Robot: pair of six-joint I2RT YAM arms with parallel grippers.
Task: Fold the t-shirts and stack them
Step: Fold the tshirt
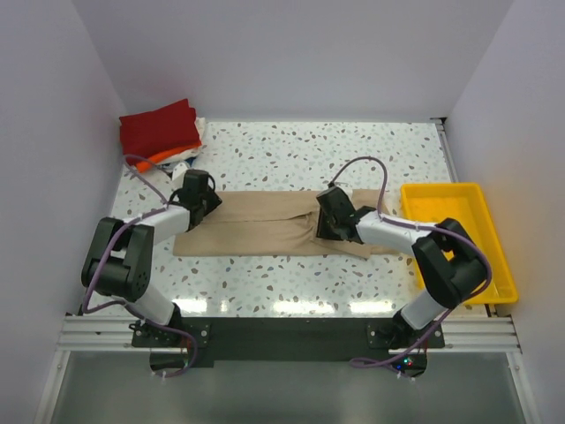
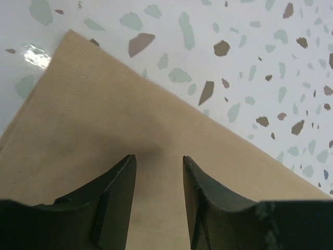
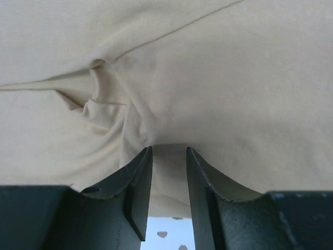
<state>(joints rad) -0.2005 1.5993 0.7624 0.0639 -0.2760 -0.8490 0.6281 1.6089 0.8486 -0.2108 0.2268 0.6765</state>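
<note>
White speckled terrazzo surface [image 1: 291, 146], white walls [image 1: 291, 53] on three sides. Tan t-shirt [image 1: 265, 225] lies across the middle of the surface, folded into a long flat band running left to right.

Left hand [image 1: 209, 205] sits over the band's left end. In the wrist view its fingers [image 2: 117, 192] stand partly apart, nothing between them, with flat tan cloth [image 2: 104, 120] right below. The hemmed, stitched corner of the shirt [image 2: 73, 39] points to the upper left, bare terrazzo beyond it.

Right hand [image 1: 321, 230] is on the band right of centre. In the wrist view its fingers [image 3: 138, 177] are narrow, with a ridge of tan cloth [image 3: 218, 78] running below the gap. Wrinkles bunch toward the left fingertip and a bit of terrazzo shows past the cloth's edge, but the fingers stand apart and the cloth lies unpinched below them.

Far left corner: a folded stack with a dark red t-shirt [image 1: 159, 128] on top, an orange t-shirt [image 1: 163, 157] edge under it and a white t-shirt [image 1: 196, 132] below. It lies well apart from the tan one.

Yellow plastic tray [image 1: 450, 212] sits at the right edge, just beside the band's right end.
</note>
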